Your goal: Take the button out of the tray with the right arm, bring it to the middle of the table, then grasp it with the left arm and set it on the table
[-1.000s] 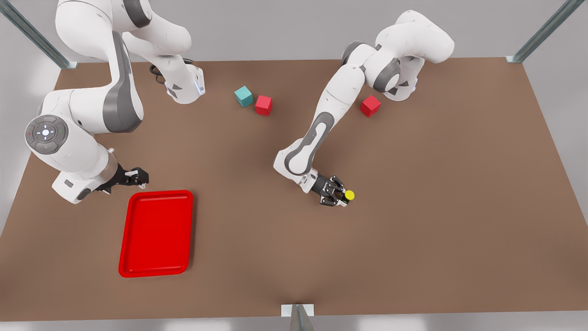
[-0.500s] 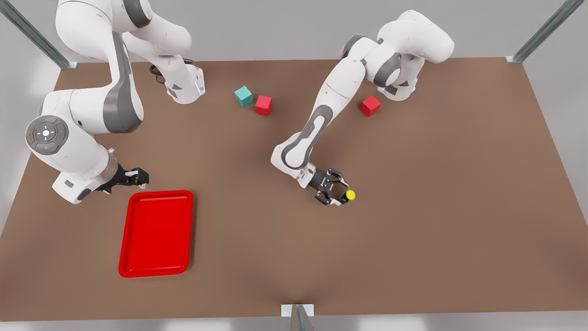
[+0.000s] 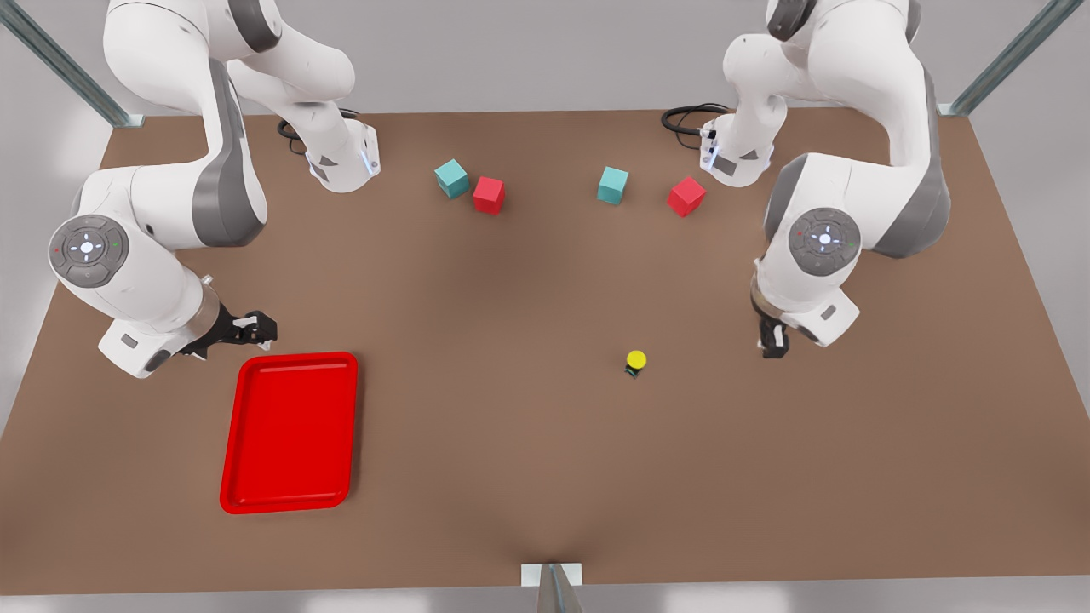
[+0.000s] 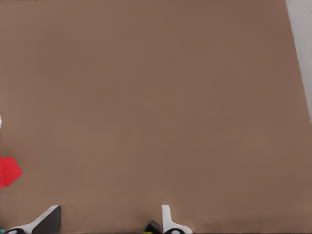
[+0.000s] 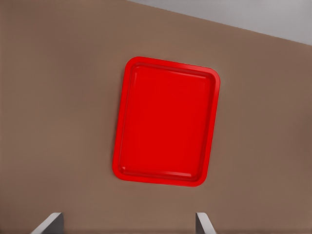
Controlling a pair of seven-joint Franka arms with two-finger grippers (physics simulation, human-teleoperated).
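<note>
The button (image 3: 635,362), dark body with a yellow cap, stands alone on the table (image 3: 528,443) a little to the front view's right of the middle. My left gripper (image 3: 771,342) hangs off to the button's right, apart from it; in the left wrist view this gripper (image 4: 106,223) is open over bare tabletop. The red tray (image 3: 289,432) lies at the front view's left with nothing in it. My right gripper (image 3: 262,330) waits just behind the tray's far edge. In the right wrist view that gripper (image 5: 127,224) is open, with the tray (image 5: 165,122) ahead of it.
A teal cube (image 3: 451,178) and a red cube (image 3: 489,194) sit together at the back. A second teal cube (image 3: 612,185) and a red cube (image 3: 686,196) lie near the base of the left arm. That red cube (image 4: 9,171) edges into the left wrist view.
The left gripper opened and let go of the button, then the arm swung back to the front view's right, uncovering a teal cube. The button stays on the table. The right arm has not moved.
</note>
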